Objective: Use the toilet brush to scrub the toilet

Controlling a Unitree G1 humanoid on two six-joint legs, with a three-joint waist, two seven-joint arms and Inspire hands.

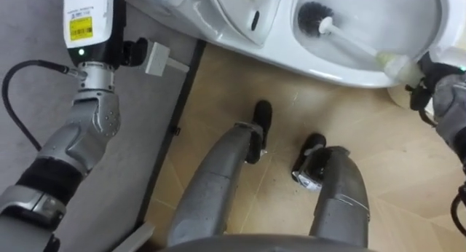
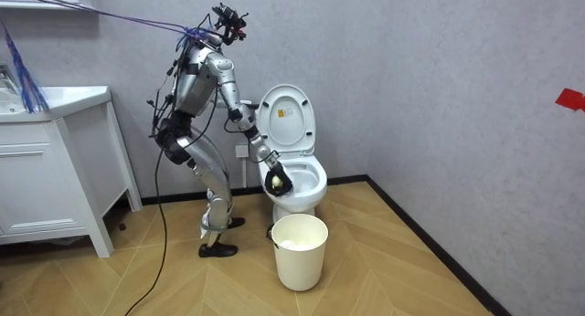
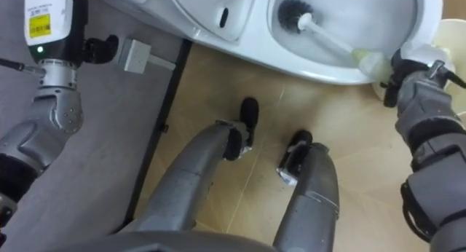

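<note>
STEP: scrubbing inside bowl, judged in hand | BRUSH (image 1: 353, 39): head down in bowl (image 1: 320, 63), handle across its front rim | RIGHT HAND (image 3: 419, 95): fingers wrapped round brush handle | LEFT HAND (image 1: 87, 22): raised by wall, fingers cannot tell | NEXT: calls for sweeping head round bowl wall, grip firm.

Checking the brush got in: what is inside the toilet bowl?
The brush, its black bristles against the toilet bowl, its handle gripped by the right hand by the rim. The surface under the bristles is covered.
</note>
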